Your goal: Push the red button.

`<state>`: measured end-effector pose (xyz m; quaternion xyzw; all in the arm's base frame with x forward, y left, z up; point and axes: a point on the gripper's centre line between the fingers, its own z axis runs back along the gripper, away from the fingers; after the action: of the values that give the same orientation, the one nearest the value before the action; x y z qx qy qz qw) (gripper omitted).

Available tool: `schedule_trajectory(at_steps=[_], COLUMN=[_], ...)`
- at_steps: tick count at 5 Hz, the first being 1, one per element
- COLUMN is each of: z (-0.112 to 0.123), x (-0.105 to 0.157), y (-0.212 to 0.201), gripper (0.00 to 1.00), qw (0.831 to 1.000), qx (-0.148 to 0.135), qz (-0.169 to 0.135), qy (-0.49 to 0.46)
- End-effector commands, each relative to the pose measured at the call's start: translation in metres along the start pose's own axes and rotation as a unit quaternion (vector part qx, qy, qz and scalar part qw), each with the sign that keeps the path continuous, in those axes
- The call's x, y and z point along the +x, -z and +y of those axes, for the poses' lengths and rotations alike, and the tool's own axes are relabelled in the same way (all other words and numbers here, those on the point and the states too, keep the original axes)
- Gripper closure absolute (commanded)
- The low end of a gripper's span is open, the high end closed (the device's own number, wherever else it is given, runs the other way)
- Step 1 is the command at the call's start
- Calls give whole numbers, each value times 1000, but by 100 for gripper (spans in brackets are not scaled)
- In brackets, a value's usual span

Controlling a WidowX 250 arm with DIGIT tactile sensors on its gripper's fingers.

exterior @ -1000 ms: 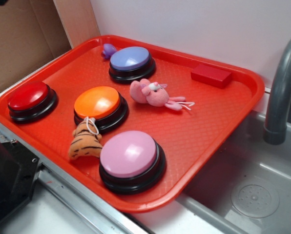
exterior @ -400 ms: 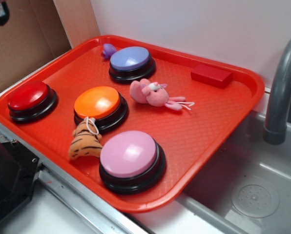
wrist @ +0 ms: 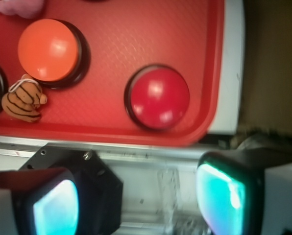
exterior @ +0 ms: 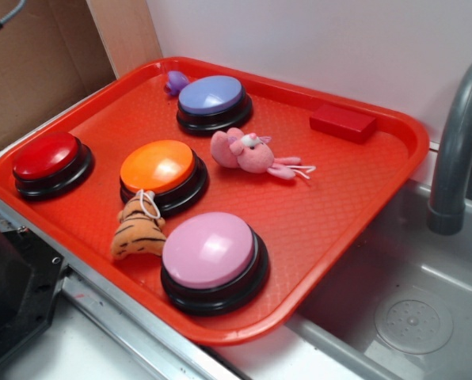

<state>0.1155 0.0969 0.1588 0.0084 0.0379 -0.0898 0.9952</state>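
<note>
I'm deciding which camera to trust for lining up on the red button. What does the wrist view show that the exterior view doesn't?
Only the wrist view shows the gripper, open, its fingers over the counter short of the tray. Only the exterior view shows the blue button, red block and faucet. Both show the red button, orange button and tiger toy.

Open air above the red button (exterior: 45, 155) (orange button (exterior: 157, 166) nearby, tray rim (exterior: 6, 202) just beside)

The claw (wrist: 138, 203) is cut off below (pads (wrist: 55, 208) blurred).
</note>
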Motion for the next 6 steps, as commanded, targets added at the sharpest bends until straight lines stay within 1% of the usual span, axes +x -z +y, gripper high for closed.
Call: schedule_trajectory(at_steps=[1,2,3,4,6], z=[19,36,50,54,54], x=[25,39,40,32,32], y=[43,69,79,72,72], gripper=[0,0,0,0,0], qw=[999,996,989,988,988], qx=[29,59,49,56,56], qz=[-17,-54,-133,-134,-134], qy=[19,-25,-29,-45,-45])
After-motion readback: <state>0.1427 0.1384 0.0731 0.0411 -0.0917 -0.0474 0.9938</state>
